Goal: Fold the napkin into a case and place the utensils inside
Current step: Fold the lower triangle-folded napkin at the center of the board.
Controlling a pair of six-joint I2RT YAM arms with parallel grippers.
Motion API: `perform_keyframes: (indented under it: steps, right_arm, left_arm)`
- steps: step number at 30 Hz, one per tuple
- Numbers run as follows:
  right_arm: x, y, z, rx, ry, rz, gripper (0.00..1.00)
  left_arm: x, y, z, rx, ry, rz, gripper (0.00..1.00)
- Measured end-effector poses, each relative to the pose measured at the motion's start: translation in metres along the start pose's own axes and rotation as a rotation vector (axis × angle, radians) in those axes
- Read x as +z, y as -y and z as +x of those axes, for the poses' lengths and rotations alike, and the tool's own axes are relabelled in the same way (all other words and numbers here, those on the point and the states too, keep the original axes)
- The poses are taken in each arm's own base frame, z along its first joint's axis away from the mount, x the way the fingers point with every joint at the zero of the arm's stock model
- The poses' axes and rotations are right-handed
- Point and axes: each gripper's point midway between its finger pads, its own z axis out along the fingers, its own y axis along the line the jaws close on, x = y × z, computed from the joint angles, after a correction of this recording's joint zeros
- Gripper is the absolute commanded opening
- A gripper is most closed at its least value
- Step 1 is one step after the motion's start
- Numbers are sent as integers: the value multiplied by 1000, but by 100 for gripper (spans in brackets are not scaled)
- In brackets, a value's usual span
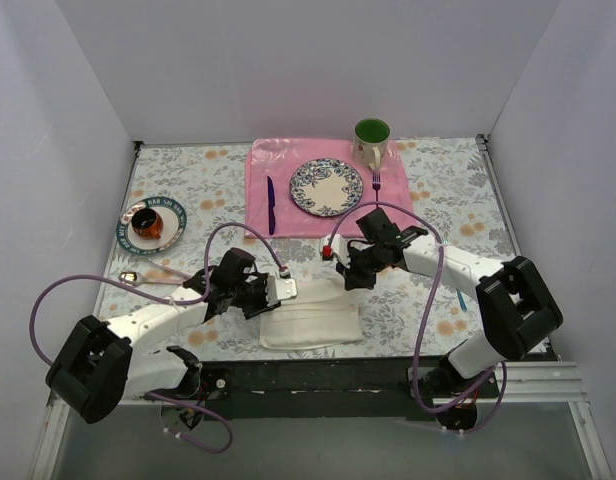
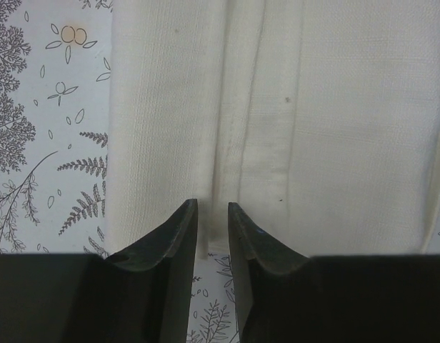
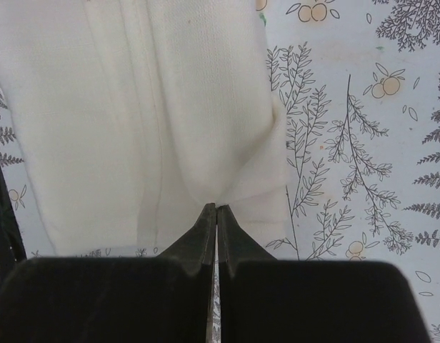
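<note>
Napkin cloth runs into the narrow gap between the left fingers, which stand slightly apart and pinch a thick fold at its left edge. The right fingers are pressed together, tips meeting on the cloth's right edge, where the fabric puckers toward them. The napkin is folded into a short band with lengthwise creases. It lies flat on the tabletop near the front edge, between the two arms.

A pink placemat lies farther back at the middle, apart from the napkin. On it rests a blue-patterned plate, with a dark purple knife to its left and a dark purple fork to its right. A mug with a green inside stands at the placemat's far right corner; I cannot tell what is in it. At the left, a teal-rimmed saucer carries a small dark round vessel with orange on its side.

A shiny utensil lies just in front of the saucer, too small to tell which kind. A thin teal piece lies beside the right arm.

The tabletop is covered with a print of grey ferns and orange fruit. Plain white walls close it in on three sides.
</note>
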Motion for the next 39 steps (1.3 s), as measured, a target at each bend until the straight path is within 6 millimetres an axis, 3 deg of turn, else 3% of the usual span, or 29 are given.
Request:
perform_keyframes:
  steps: [7,12,16,20,25,28,29,31,33,39]
  right_arm:
    - [-4,-11,-5,-81,8,-12,1]
    - [4,-23,7,-106,-21,-43,1]
    - [12,-21,15,-104,-47,-48,1]
    - [18,-20,22,-108,-59,-49,1]
    - [18,-18,23,-116,-59,-42,1]
    - [16,-20,25,-113,-60,-40,8]
    - [15,-19,24,-113,-56,-35,9]
    - [7,-19,19,-105,-37,-25,21]
    - [-3,-17,10,-84,-14,-15,23]
    - [-42,2,-51,-59,130,39,28]
  left_arm:
    - [-7,1,-11,6,26,-9,27]
    - [-12,-6,-33,-18,67,-20,27]
    - [-6,-11,-42,-57,74,-20,24]
    - [3,-7,-35,-102,52,-9,20]
    - [16,4,-10,-189,-21,15,11]
    - [20,5,-6,-211,-28,15,10]
    - [20,5,-7,-212,-26,13,9]
    - [20,5,-6,-212,-23,11,9]
    - [21,5,-7,-206,-18,9,8]
    - [21,4,-6,-170,-8,3,8]
